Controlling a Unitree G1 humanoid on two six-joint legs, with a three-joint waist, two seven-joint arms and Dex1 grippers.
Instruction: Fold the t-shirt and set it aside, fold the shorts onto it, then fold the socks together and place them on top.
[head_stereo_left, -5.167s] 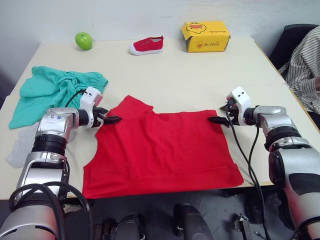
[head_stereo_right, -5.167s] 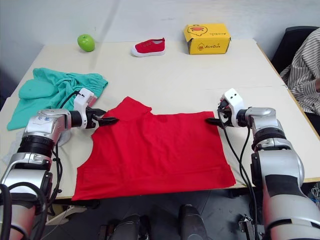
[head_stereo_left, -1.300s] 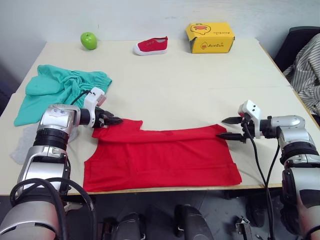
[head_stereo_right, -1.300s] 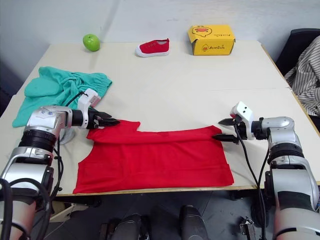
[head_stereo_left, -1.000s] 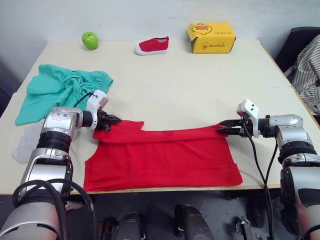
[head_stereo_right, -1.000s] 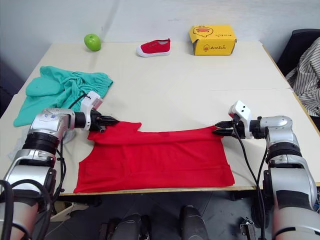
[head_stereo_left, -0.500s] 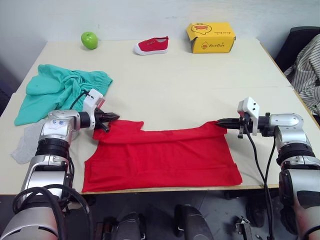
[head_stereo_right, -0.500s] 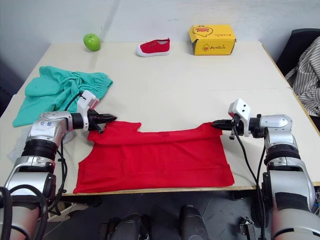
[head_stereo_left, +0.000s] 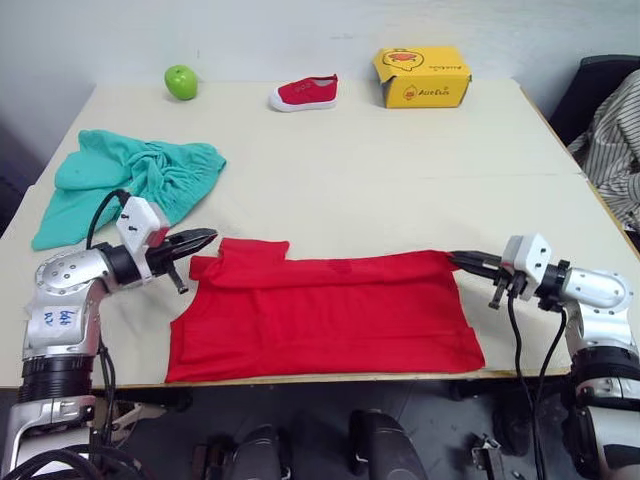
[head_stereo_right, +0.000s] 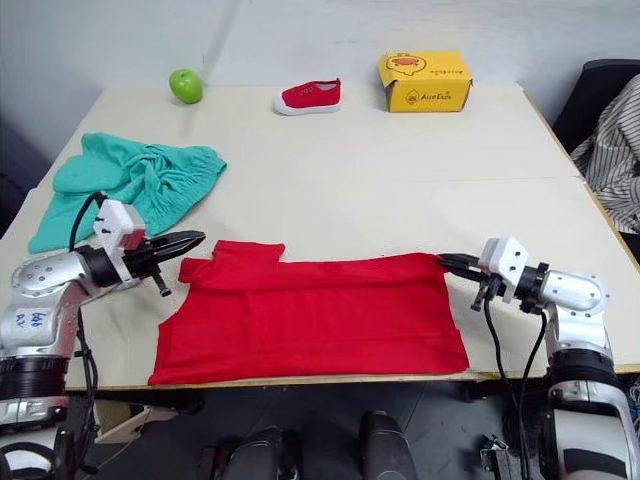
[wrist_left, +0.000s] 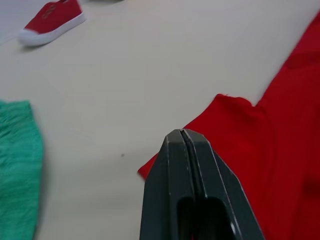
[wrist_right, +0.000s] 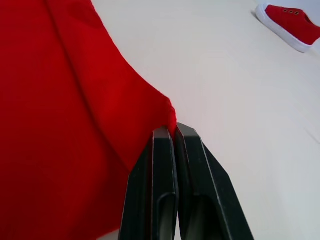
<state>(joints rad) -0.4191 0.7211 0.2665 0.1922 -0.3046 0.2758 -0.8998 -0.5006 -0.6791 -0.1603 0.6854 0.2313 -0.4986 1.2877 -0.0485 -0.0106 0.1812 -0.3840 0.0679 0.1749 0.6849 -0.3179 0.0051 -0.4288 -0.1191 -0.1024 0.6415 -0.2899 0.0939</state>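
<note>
Our right gripper (head_stereo_right: 452, 264) is pinched shut on the far right corner of the t-shirt (head_stereo_right: 310, 315), apparently to carry the fold. Our left gripper (head_stereo_right: 190, 240) is closed on nothing, just off the sleeve. The shirt lies along the near table (head_stereo_right: 400, 160) edge; shorts (head_stereo_right: 135, 180) wait far left.

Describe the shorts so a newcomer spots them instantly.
On the beige table, look to the robot's left side. The crumpled teal-green cloth shorts lie there, beyond the flat bright red t-shirt at the near edge. Nothing else on the table is teal cloth.
</note>
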